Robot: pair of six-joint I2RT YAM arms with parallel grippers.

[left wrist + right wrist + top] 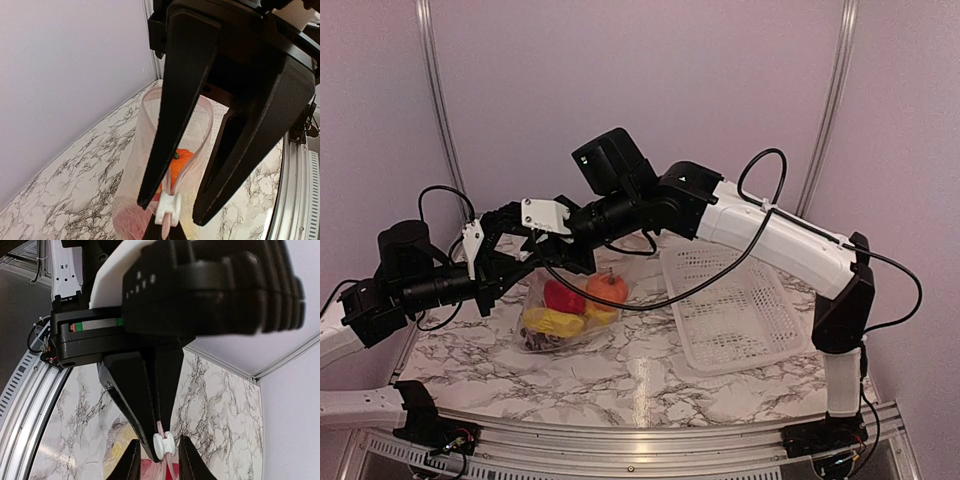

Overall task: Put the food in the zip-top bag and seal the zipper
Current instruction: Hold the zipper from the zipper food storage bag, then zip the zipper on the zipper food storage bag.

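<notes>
Two hands meet: left hand (164, 235) clamped on zipper (192, 157); right hand (159, 461) apart around white slider (164, 444).

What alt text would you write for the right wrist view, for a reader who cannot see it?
The right gripper has a black finger on each side of the white zipper slider at the mouth of the zip-top bag. The shut left gripper reaches down from above and pinches the bag's edge at the slider, over a marble table.
</notes>
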